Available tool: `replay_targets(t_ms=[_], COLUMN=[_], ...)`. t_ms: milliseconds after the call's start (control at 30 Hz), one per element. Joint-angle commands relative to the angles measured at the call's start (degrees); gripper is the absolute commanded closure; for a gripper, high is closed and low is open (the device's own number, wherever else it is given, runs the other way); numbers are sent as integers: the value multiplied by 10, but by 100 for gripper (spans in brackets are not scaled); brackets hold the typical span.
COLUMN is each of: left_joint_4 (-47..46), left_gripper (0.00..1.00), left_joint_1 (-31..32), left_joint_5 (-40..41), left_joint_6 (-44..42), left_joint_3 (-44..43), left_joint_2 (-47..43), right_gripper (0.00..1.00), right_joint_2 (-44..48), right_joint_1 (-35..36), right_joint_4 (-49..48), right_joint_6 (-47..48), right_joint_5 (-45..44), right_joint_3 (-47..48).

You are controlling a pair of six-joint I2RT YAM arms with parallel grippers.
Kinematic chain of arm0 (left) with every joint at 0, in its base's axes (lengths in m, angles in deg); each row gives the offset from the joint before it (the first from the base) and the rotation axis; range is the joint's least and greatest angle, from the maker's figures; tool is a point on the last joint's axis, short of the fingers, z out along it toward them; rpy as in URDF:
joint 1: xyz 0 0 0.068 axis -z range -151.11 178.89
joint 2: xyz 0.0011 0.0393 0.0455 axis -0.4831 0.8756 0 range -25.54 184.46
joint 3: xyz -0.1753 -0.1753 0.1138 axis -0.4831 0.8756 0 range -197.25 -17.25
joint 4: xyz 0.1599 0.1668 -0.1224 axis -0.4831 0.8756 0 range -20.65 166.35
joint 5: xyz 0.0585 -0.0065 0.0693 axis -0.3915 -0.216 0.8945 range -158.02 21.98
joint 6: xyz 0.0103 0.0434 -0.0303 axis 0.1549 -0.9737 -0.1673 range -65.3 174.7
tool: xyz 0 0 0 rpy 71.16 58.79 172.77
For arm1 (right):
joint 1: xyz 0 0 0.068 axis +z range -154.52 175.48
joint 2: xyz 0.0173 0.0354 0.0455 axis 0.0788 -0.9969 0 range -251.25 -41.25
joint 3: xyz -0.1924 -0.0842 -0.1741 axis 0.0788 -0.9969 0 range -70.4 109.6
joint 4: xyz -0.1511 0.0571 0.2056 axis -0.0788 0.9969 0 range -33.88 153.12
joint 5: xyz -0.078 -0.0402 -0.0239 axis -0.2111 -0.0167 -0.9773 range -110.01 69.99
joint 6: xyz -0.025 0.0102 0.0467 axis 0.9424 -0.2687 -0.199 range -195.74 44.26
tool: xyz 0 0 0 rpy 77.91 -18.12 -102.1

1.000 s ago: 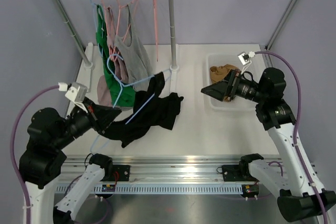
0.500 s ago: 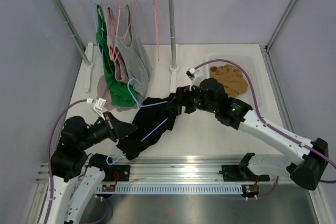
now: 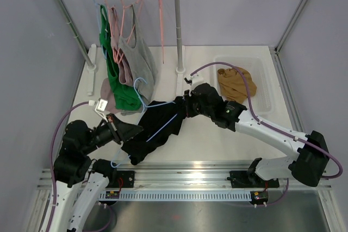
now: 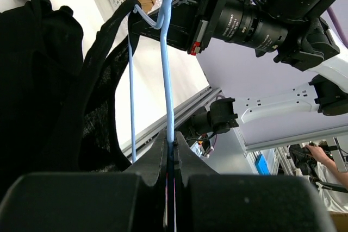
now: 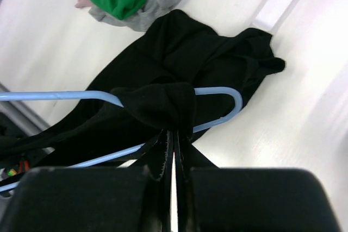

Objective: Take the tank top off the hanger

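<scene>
The black tank top [image 3: 157, 130] lies on the white table, still threaded on a light blue hanger [image 3: 163, 125]. My left gripper [image 3: 128, 132] is at the garment's near left end, shut on the hanger's wire [image 4: 169, 80]; the left wrist view shows the jaws [image 4: 171, 140] pinching it, with the tank top [image 4: 49, 80] to their left. My right gripper [image 3: 182, 107] is at the far right end, shut on a bunched strap of the tank top [image 5: 179, 58] where it wraps the hanger's bend [image 5: 231, 95]. Its jaws [image 5: 174, 132] are pressed together on the fabric.
A clothes rack [image 3: 176, 25] at the back left holds green [image 3: 117, 88], grey [image 3: 138, 61] and pink garments on hangers. A white bin [image 3: 263, 82] at the right holds a brown garment [image 3: 234, 80]. A rail [image 3: 179, 180] runs along the near edge.
My right arm swung from the bin over to the tank top and closed on its strap. My left arm drew the hanger toward the near side and inward, and the tank top shifted with it.
</scene>
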Motion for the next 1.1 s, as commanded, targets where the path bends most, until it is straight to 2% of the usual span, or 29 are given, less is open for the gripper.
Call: replay_targets(t_ms=[0, 33, 100, 200, 300, 400, 433, 467, 567, 667, 733, 800, 867, 933, 1000, 1067], left_joint_4=[-23, -14, 25, 82, 100, 70, 52, -2, -133, -238, -323, -374, -467, -555, -588, -585], left_gripper=[100, 100, 100, 100, 100, 100, 100, 100, 100, 100, 100, 100, 100, 100, 100, 100], left_joint_1=[2, 2, 2, 2, 2, 2, 2, 1, 2, 1, 1, 1, 1, 1, 1, 1], left_joint_5=[-28, -28, -34, -46, -56, -61, -61, -68, -80, -44, -7, 14, 37, 62, 75, 119], left_joint_6=[-16, -28, -71, -131, -152, -126, -113, -79, -10, 10, 14, 10, 2, -8, -36, -74], left_joint_3=[-12, -15, -30, -55, -76, -95, -93, -88, -64, -64, -67, -83, -91, -94, -117, -140], left_joint_2=[3, 5, 19, 31, 24, 7, -10, -17, -37, -41, -37, -15, 14, 40, 91, 118], right_gripper=[100, 100, 100, 100, 100, 100, 100, 100, 100, 100, 100, 100, 100, 100, 100, 100], right_joint_2=[-2, 3, 8, 3, -11, 7, 19, 35, 102, 165, 212, 253, 272, 284, 282, 284], right_joint_1=[6, 7, 4, -28, -94, -108, -109, -108, -107, -107, -107, -107, -107, -107, -107, -107], right_joint_4=[-12, -7, 24, 84, 102, 93, 86, 62, 32, 22, 17, 20, 40, 92, 135, 192], right_joint_6=[27, 31, 31, 21, 14, 14, 11, 8, -3, -18, -35, -41, -41, -22, -5, 11], right_joint_5=[-60, -80, -178, -264, -237, -172, -145, -79, 41, 145, 182, 231, 277, 298, 308, 246], right_joint_3=[26, 28, 37, 62, 60, 46, 40, 32, 7, 2, -3, -7, -4, 6, 16, 16])
